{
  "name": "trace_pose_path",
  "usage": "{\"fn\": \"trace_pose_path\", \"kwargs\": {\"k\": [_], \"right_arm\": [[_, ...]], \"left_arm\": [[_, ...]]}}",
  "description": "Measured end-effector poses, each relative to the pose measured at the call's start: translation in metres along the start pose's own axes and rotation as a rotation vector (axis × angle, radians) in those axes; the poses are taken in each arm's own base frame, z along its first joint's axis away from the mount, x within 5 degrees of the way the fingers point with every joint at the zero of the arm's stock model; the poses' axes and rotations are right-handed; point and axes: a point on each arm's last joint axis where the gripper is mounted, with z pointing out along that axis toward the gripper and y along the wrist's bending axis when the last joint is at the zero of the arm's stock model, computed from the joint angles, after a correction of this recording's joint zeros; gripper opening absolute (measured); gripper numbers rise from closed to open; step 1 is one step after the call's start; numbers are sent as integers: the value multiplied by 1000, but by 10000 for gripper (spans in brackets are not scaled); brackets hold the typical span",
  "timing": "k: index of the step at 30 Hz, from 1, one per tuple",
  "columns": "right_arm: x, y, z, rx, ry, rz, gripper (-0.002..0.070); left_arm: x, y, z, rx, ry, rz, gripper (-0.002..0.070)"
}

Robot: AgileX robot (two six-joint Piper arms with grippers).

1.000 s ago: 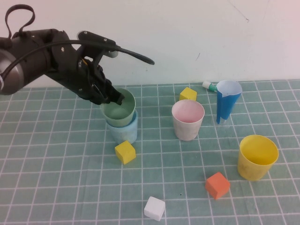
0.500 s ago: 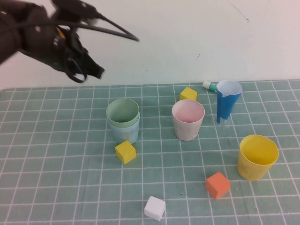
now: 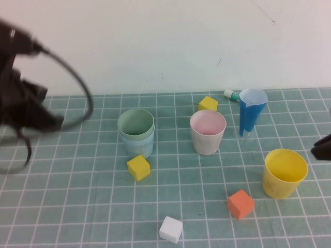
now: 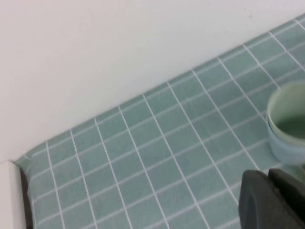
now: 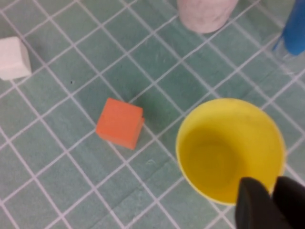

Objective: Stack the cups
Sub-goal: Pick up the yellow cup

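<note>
The left gripper (image 3: 51, 123) has pulled away leftward, jaws together, leaving the green cup (image 3: 135, 124) nested in the blue cup (image 3: 138, 146). The right gripper (image 5: 271, 202) has come in at the yellow cup (image 5: 231, 149), apparently over its rim; I cannot tell its jaws.

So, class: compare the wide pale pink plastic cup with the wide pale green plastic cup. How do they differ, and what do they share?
The pale pink plastic cup stands alone on the mat; the pale green plastic cup sits nested inside a light blue cup. Pink is nearer the middle, green further left. Both are upright, open-mouthed and similar in size. Neither the left gripper nor the right gripper touches them.
</note>
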Motion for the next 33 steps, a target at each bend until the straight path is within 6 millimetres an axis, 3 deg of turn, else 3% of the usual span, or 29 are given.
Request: {"fn": "trace_pose_path", "kwargs": {"k": [4,6,8,14,21,23,26,28,33], "right_arm": [[2,-6,28,-56,46,6,280],[2,-11,42,-64,68,1,420],[3,-17,52,-45,80,-5,499],[7,-34,71,20,100,-1,561],[21,-39,103,-14,158,-25,482],[24,-39,109,-29,172,-34,405],[23,-37,113,-42,176,-48,216],[16,-38,112,-47,163,-66,92],[-22,-40,103,-76,100,-133,27]], "left_arm": [[46,-11,-11,3,-47,6,2],[68,-17,-17,0,-100,11,2],[87,-22,-20,1,-140,14,2],[114,-29,-31,-5,-222,16,1],[112,-28,-53,-29,-322,11,1],[113,-27,-60,-35,-334,10,1],[119,-27,-70,-40,-313,7,1],[125,-27,-77,-41,-279,4,1],[141,-28,-92,-41,-192,-5,0]]}}
